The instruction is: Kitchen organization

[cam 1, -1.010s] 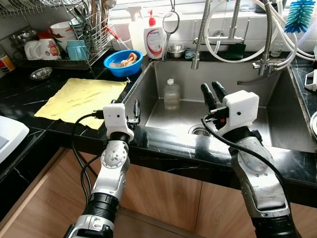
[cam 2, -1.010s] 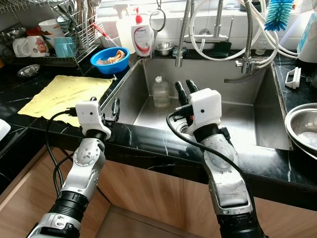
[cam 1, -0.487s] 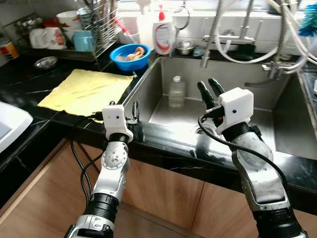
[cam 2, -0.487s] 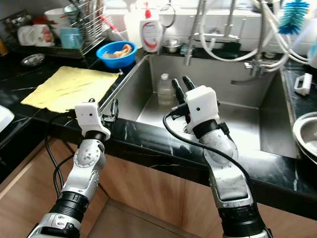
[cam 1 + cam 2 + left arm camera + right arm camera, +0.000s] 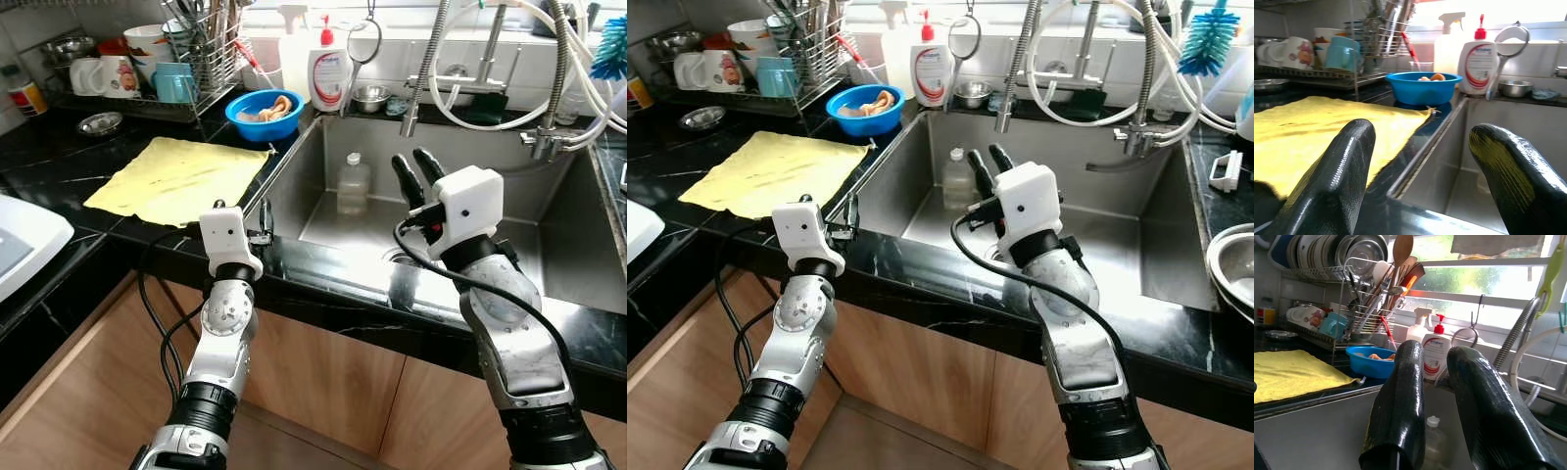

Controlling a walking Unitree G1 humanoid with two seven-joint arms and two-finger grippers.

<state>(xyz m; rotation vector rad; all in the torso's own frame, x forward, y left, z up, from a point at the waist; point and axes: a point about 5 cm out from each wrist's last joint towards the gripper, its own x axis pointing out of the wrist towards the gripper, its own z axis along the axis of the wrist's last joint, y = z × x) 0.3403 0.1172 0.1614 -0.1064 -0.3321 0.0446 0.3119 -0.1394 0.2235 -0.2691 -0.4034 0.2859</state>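
Observation:
A steel sink [image 5: 549,245] is set in a black marble counter [image 5: 59,171]. In the sink stands a clear plastic bottle [image 5: 353,184] with a white cap. My right gripper [image 5: 414,169] is raised over the sink's front part, just right of the bottle. Its fingers are partly open with nothing between them. My left gripper [image 5: 263,217] hovers above the counter's front edge by the sink's left corner. In the left wrist view its fingers [image 5: 1344,161] are spread wide and hold nothing. A yellow cloth [image 5: 176,176] lies flat on the counter to the left.
A blue bowl [image 5: 265,111] with food scraps, a soap dispenser [image 5: 330,78] and a small steel bowl [image 5: 370,98] line the sink's back-left rim. A dish rack [image 5: 186,69] with mugs stands far left. Faucet hoses [image 5: 490,69] hang above. A large steel bowl [image 5: 1234,264] sits right.
The head camera has shifted, so the whole scene sits differently in the picture. Both arms keep about the same pose at the sink's front edge.

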